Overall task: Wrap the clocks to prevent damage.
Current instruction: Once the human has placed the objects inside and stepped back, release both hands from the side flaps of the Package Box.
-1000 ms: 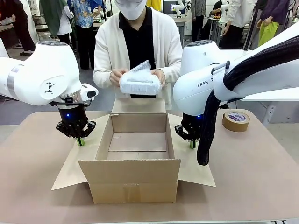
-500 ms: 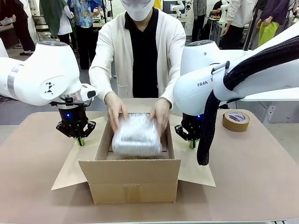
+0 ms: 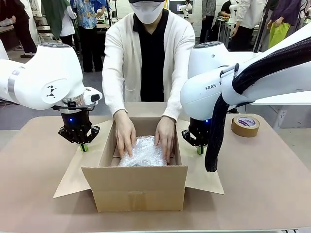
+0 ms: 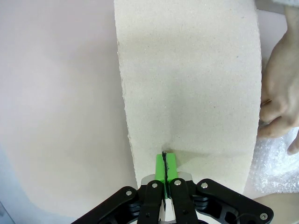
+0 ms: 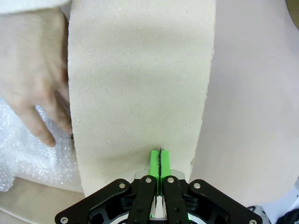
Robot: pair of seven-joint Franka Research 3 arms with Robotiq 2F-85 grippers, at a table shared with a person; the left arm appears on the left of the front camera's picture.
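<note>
Tan table (image 3: 272, 184), grey floor (image 3: 24, 120) beyond, bystanders (image 3: 87, 17) farther back.

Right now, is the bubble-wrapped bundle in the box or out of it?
In: the bubble-wrapped bundle lies inside the open cardboard box, below its rim.

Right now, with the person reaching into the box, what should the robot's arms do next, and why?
Probably wait, then lift both tools straight up. The left tool and right tool, both shut, press down the left flap and right flap of the cardboard box, where the person's hands rest on the bubble-wrapped bundle. Once they leave, freeing the flaps should allow closing.
</note>
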